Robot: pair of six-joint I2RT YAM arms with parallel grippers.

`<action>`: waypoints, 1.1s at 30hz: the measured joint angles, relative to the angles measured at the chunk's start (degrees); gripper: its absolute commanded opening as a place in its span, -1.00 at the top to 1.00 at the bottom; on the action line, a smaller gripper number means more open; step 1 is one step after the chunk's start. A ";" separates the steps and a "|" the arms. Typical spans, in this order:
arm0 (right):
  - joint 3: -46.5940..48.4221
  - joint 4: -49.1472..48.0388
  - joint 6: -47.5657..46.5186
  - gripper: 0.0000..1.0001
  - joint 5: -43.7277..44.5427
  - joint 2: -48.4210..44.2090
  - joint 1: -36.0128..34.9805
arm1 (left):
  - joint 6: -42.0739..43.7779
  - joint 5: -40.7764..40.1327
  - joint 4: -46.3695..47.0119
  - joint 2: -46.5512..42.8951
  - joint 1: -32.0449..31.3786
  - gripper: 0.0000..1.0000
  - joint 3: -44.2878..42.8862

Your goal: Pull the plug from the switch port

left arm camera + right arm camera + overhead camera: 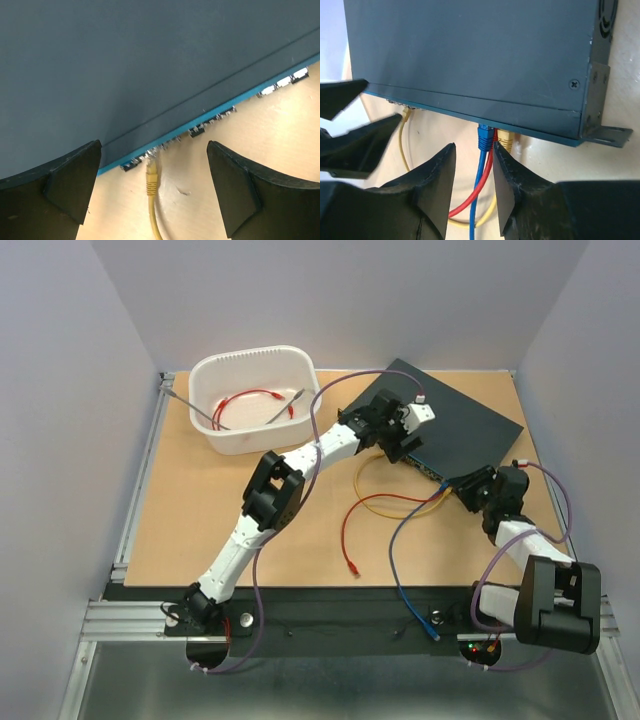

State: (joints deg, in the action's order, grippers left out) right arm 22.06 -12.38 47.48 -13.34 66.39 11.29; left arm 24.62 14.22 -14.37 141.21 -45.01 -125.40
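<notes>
Two robot arms work the front edge of the switch (465, 420), a flat dark blue-grey box lying at the far right of the wooden surface (200, 520), its row of ports facing the arms. The left arm reaches across to the box, its left hand (154, 149) spread fully wide and grasping nothing, one finger on each side of a yellow plug (151, 177) seated in a port. At the right end of the row, the right hand (474, 147) sits low against the port edge. Its fingers (437, 185) stand partly apart on either side of the cable just below a blue plug (485, 136) still seated in its port, with a gap showing beside it. A red cable (346, 535) trails loose across the surface. A white tub (215, 435) stands at the far left.
</notes>
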 measured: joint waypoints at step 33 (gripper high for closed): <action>-10.23 -21.33 9.51 0.25 4.22 10.67 0.00 | -10.40 -0.98 20.76 10.05 -0.76 -0.91 -8.22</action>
State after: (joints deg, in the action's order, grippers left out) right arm 11.84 -33.71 56.99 -9.13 77.06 11.29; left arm 14.22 13.23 6.39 151.26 -45.78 -133.62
